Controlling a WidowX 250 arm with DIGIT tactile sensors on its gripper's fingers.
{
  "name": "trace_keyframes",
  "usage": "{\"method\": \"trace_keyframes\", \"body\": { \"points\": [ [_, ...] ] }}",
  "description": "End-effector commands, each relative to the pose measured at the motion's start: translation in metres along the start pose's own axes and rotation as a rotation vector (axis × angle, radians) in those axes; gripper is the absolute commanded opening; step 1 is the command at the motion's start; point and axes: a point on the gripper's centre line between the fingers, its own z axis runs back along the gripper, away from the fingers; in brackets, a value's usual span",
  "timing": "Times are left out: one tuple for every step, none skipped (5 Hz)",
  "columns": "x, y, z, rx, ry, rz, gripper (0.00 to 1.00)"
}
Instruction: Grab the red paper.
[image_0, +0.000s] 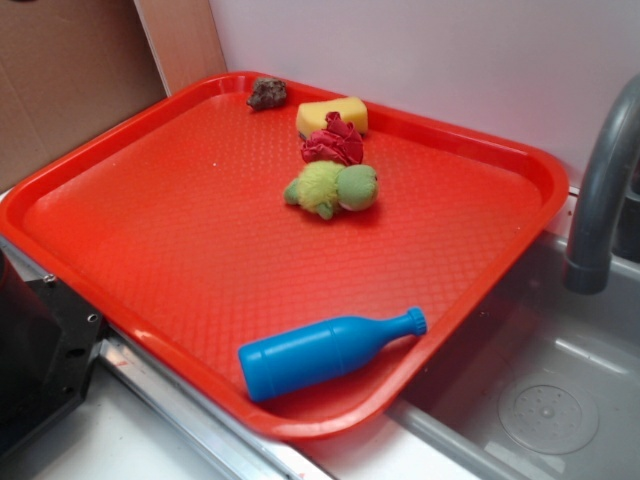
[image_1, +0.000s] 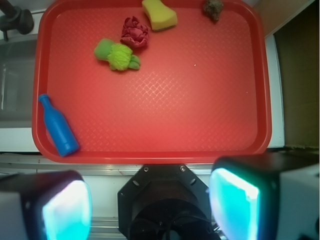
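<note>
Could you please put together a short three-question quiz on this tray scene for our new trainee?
1. True or false: the red paper lies between the yellow sponge and the green plush toy.
2. Which object lies nearest the tray's sink-side corner: A) brown rock, B) blue bottle, C) yellow sponge?
3. Fill in: in the wrist view, the gripper fingers are ____ and hold nothing.

Key: 1 true; 2 B; 3 open.
</note>
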Motion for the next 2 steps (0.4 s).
{"method": "trace_keyframes", "body": {
  "points": [
    [0.0,0.0,0.0,0.0,0.0,0.0,1.0],
    [0.047,0.0,-0.041,0.072,-0.078,0.244,1.0]
  ]
}}
